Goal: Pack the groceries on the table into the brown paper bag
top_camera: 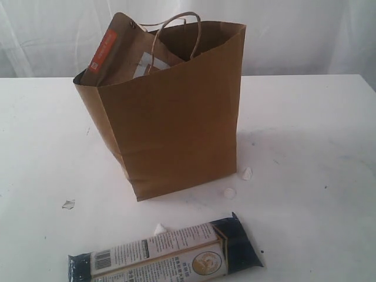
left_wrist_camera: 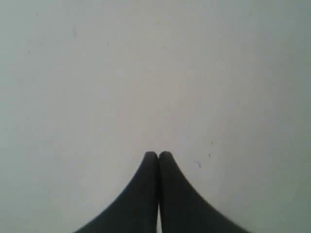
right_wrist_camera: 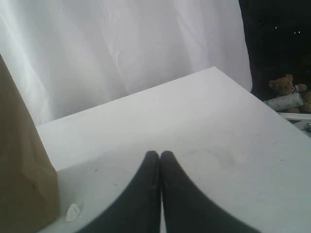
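Pressed tight together, the left tool (left_wrist_camera: 158, 154) holds nothing and has only bare white surface (left_wrist_camera: 146, 73) past it, and the right tool (right_wrist_camera: 160, 153) is squeezed together and empty too, near the brown paper bag (right_wrist_camera: 19, 170). On the surface in front of the bag lies the long blue-white packet (top_camera: 170, 252), cut off at the picture's bottom edge. Inside the standing bag a brown pouch (top_camera: 123, 56) sticks up, and whatever is under it is hidden.

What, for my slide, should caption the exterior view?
Tall brown kraft paper bag holding a brown pouch stands on white tabletop; long blue-white packet lies outside.
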{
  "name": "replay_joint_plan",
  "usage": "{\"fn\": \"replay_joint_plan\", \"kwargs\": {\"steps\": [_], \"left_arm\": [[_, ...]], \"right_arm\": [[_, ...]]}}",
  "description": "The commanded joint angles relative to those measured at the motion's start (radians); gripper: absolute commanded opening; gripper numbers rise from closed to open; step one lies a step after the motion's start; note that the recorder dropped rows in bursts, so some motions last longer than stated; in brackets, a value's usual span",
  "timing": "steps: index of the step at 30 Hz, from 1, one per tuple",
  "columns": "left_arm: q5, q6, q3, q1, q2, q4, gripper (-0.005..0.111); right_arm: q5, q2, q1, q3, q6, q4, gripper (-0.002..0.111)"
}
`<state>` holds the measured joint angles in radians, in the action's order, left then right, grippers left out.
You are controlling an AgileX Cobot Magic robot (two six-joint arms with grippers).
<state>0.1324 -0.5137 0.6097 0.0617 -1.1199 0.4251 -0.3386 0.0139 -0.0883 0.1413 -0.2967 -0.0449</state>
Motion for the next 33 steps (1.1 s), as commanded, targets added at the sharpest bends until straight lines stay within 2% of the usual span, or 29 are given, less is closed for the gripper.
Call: {"fn": "replay_joint_plan", "kwargs": {"steps": [1,6,15,24,28,33], "left_arm": [[-0.076,-0.049,-0.126,0.008,0.110,-0.043,0.000],[-0.103,-0.119,-0.188,0.008,0.264,-0.081,0.000],[-0.167,-0.113,-0.190,0.008,0.664,-0.079,0.000],[0.019,-0.094,-0.190,0.008,0.845,-0.047,0.000],[0.115,-0.083,-0.190,0.006,0.899,-0.055,0.000],[0.074,-0.085,-0.190,0.006,0.966,-0.055,0.000]], "right_arm": [[0.004,0.002,-0.005,-0.006,0.000,-0.004,0.000],[0.004,0.002,-0.005,-0.006,0.000,-0.004,0.000],[0.004,0.002,-0.005,-0.006,0.000,-0.004,0.000],[0.009,0.002,-0.005,-0.006,0.005,-0.004,0.000],[0.160,0.002,-0.005,-0.003,-0.108,0.129,0.000],[0.393,0.002,-0.005,-0.003,-0.173,0.165,0.000]]}}
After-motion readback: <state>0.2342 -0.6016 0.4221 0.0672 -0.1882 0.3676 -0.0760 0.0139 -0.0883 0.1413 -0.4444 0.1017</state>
